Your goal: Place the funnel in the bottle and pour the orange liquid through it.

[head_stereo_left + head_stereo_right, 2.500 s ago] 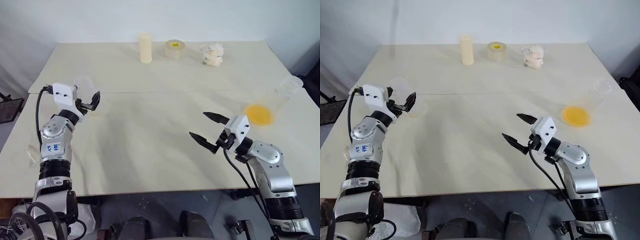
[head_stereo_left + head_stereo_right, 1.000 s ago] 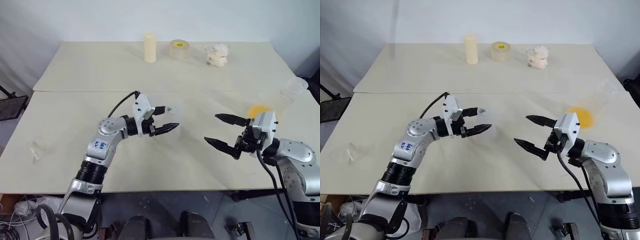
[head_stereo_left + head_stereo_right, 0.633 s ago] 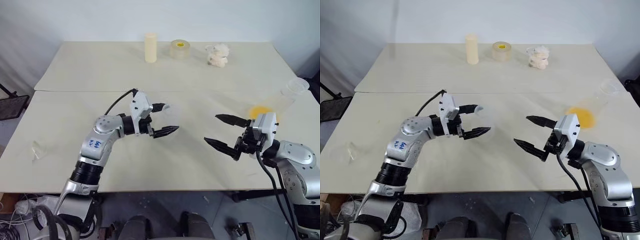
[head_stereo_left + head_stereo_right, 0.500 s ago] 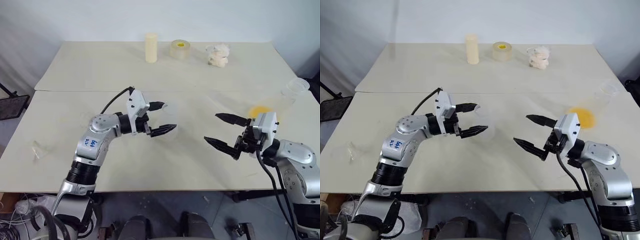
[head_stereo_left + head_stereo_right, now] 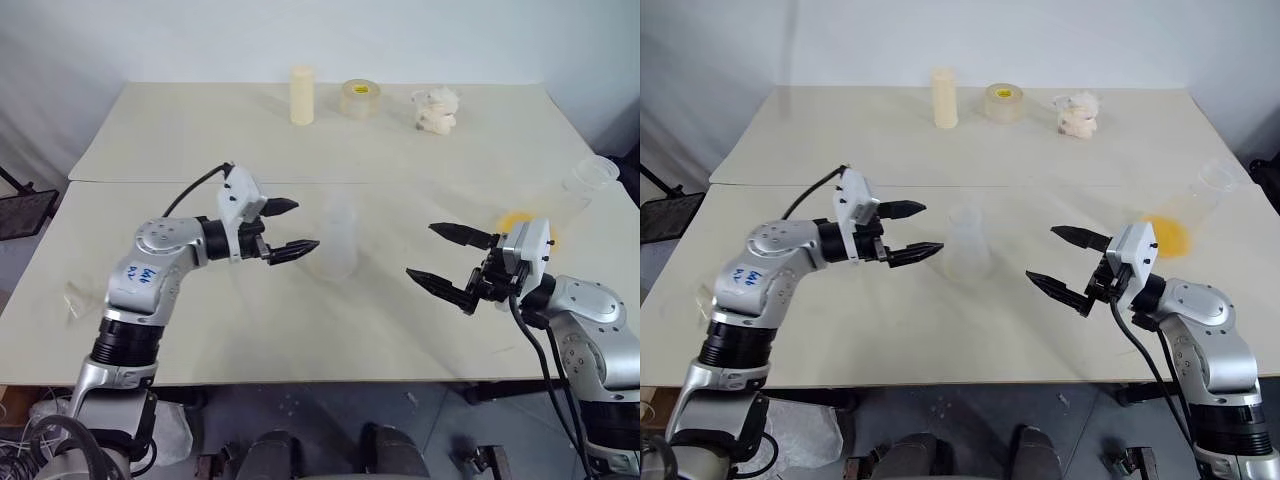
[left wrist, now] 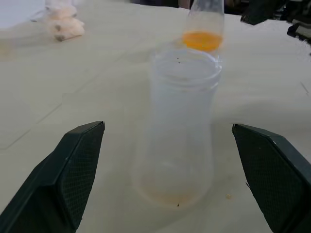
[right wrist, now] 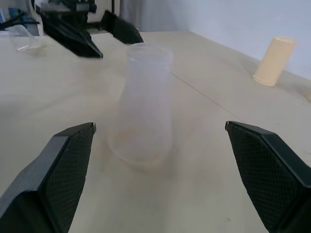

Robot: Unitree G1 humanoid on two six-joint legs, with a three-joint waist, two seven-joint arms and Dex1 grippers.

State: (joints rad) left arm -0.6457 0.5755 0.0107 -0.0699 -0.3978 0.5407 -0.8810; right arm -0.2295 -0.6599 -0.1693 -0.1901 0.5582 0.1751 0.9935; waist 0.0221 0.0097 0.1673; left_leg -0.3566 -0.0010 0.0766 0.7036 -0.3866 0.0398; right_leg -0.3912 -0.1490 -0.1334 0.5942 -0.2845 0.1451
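Table [image 5: 200, 140]: bottle [image 5: 338, 238] upright, mouth up

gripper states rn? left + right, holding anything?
Left gripper: open, holding nothing; the bottle stands free on the table just past its fingertips.
Right gripper: open, holding nothing.

Bright, even light with faint shadows; both wrist views blur near their edges.
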